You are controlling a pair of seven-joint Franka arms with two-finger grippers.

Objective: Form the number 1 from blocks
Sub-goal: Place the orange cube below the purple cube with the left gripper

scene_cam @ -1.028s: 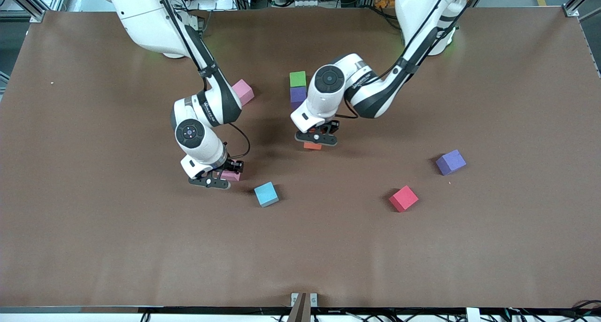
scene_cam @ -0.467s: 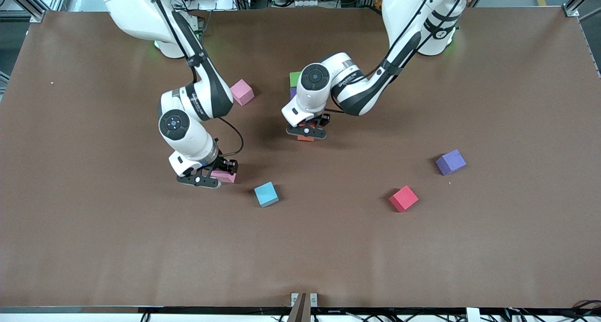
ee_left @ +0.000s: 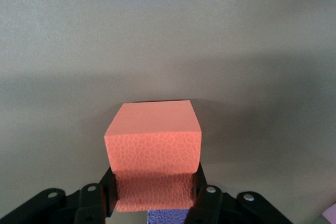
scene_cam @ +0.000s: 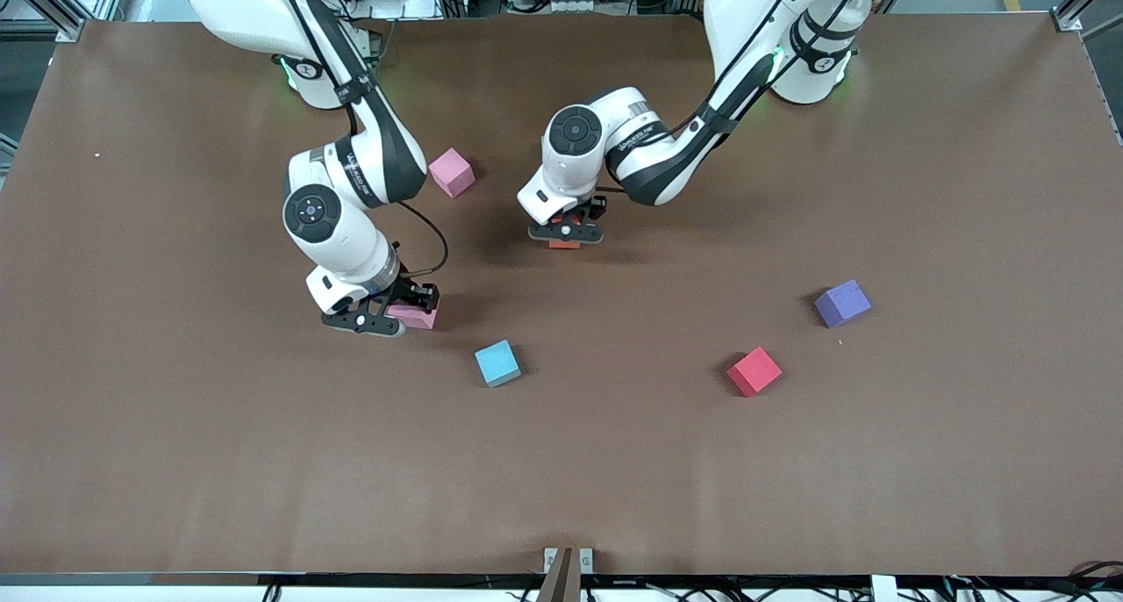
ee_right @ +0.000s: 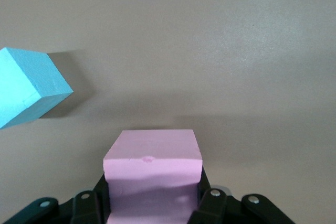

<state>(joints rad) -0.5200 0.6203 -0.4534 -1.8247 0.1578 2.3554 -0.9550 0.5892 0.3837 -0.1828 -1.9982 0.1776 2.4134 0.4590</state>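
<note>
left gripper (scene_cam: 565, 232): jaws clamped on orange block (ee_left: 153, 145), over mid surface (scene_cam: 921, 462); a purple block (ee_left: 167, 217) shows under it in the wrist view
right gripper (scene_cam: 373, 317): jaws clamped on pink block (ee_right: 152, 174), near light blue block (scene_cam: 497, 362)
loose: second pink block (scene_cam: 452, 172), red block (scene_cam: 754, 371), purple block (scene_cam: 842, 303), all well apart
progress: early, judged; no "1" visible, most blocks unplaced

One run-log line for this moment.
left tool: shut on orange block | right tool: shut on pink block | light blue block: on table
</note>
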